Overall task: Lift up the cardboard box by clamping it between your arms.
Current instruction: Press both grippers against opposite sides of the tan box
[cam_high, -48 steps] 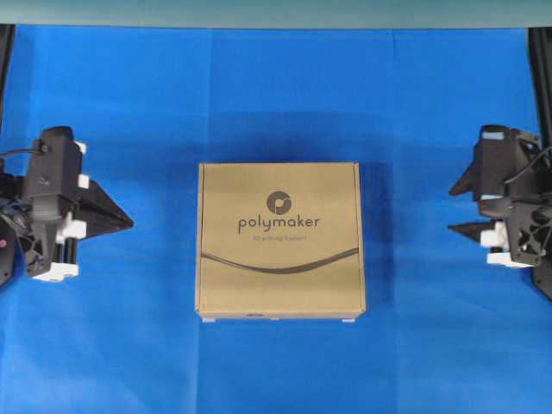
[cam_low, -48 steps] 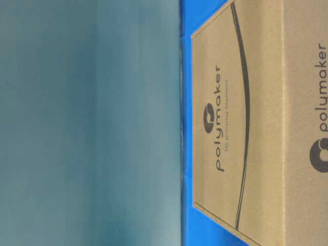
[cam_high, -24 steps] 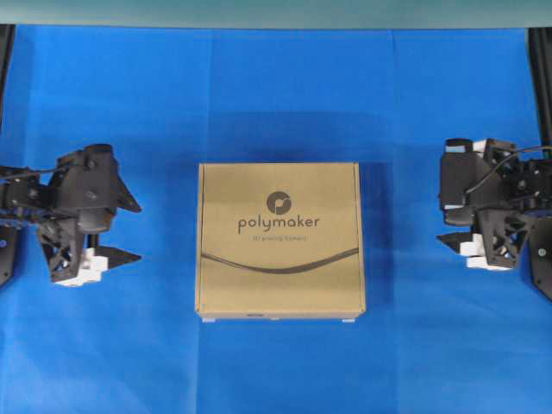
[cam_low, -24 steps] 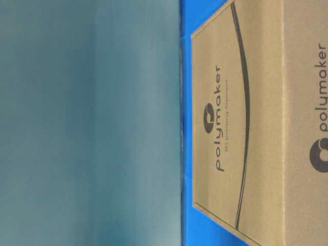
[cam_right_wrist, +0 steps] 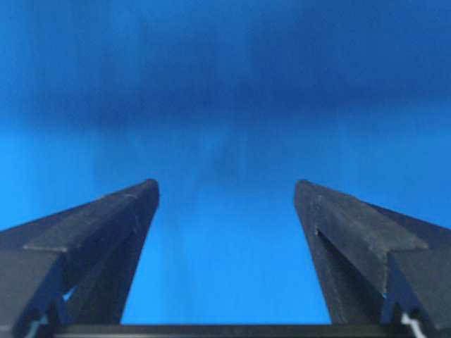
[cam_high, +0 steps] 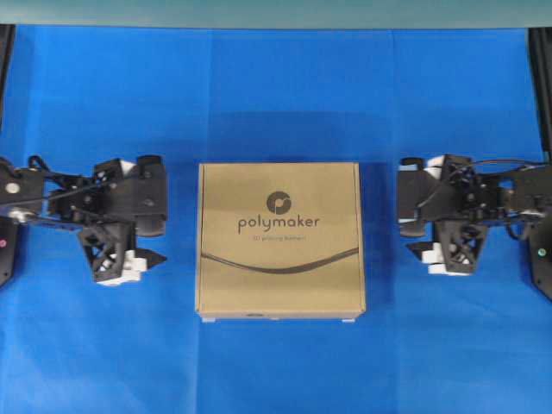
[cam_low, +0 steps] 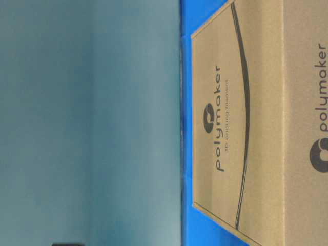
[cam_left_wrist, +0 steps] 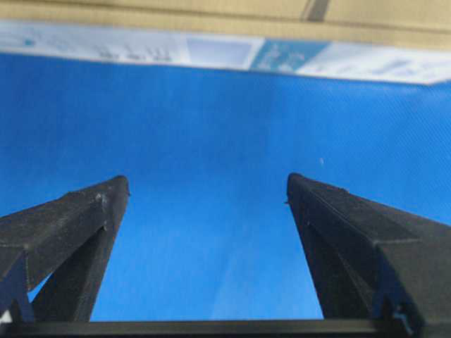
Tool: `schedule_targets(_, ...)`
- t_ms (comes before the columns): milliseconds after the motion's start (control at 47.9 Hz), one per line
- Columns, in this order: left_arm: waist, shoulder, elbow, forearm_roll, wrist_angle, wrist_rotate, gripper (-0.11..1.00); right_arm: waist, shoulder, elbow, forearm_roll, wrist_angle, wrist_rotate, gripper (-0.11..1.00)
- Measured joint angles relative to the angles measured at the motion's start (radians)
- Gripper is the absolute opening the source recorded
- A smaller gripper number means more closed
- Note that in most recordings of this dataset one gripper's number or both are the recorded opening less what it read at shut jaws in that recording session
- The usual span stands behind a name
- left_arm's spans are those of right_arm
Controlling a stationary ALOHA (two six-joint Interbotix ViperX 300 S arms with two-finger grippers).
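The cardboard box (cam_high: 280, 240) lies flat on the blue cloth in the middle, logo side up. It also fills the right of the table-level view (cam_low: 241, 128). My left gripper (cam_high: 162, 238) is open and empty, a short gap from the box's left side. In the left wrist view the box's edge with a pale label (cam_left_wrist: 211, 28) runs along the top, beyond the left gripper (cam_left_wrist: 208, 184). My right gripper (cam_high: 405, 222) is open and empty, a slightly wider gap from the box's right side. The right wrist view shows the right gripper (cam_right_wrist: 225, 189) over blue cloth only.
The blue cloth (cam_high: 276, 86) covers the whole table. A grey-green wall (cam_high: 276, 13) runs along the back. Black arm bases stand at the far left (cam_high: 7, 259) and far right (cam_high: 543, 267) edges.
Both arms have reached inward from the table's sides toward the box, the grippers turning to face it. The box has not moved.
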Motion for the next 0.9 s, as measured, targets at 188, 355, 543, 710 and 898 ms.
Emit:
schedule_targets(188,0.006,0.071,-0.034,-0.002,-0.029,-0.003,0.88,0.009,0.103,-0.046,0.000,-0.063,-0.011,0.99)
schedule_targets(355,0.008,0.112,-0.066,0.000,-0.040,-0.003,0.88,0.018,0.163,-0.084,0.000,-0.091,-0.014,0.99)
schedule_targets(543,0.008,0.160,-0.100,-0.002,-0.051,-0.003,0.88,0.023,0.201,-0.120,0.000,-0.109,-0.014,0.99)
schedule_targets(710,0.009,0.173,-0.115,-0.002,-0.052,0.002,0.88,0.029,0.227,-0.153,0.002,-0.114,-0.014,0.99)
schedule_targets(898,0.009,0.175,-0.118,0.000,-0.052,0.000,0.88,0.035,0.249,-0.187,0.023,-0.112,-0.014,0.99)
